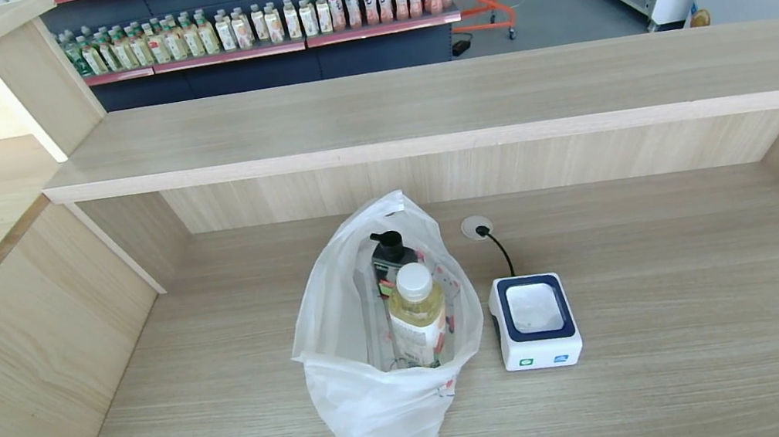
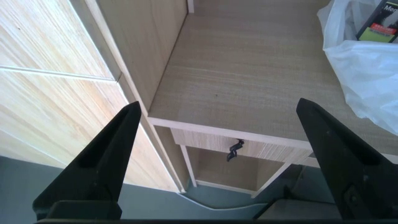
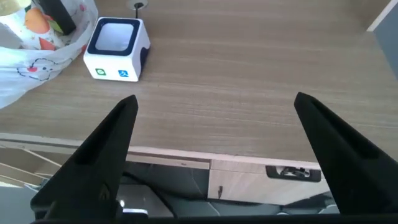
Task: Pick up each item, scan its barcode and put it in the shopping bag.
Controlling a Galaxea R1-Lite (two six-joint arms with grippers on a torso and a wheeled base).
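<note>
The shopping bag [image 1: 380, 407] is thin white plastic, half see-through, with small red and orange prints. It stands a little left of the middle of the pale wood-grain counter [image 1: 688, 327], its mouth gaping upward and its lower end sagging toward the near edge. Two items stand upright inside. One is a clear bottle [image 1: 418, 315] of yellow liquid with a white cap and a pale label. Just beyond it is a dark pump bottle [image 1: 390, 253] with a black spout.

Just to the right of the bag sits the scanner [image 1: 535, 320], a white box with a navy frame around a pale window and two small stickers on its near face. Its black cable [image 1: 500, 248] runs away to a round grommet in the counter.

The bag's folds cover the lower parts of both bottles, and the yellow bottle hides most of the pump bottle. Whether anything else lies deeper in the bag cannot be told. In both wrist views the picture's edge cuts the bag off.

The left gripper [image 2: 219, 106] hangs off the counter's near left corner, its black fingers spread wide with nothing between them. The right gripper [image 3: 216, 98] hangs off the near edge, to the right of the scanner, spread just as wide and likewise empty.
</note>
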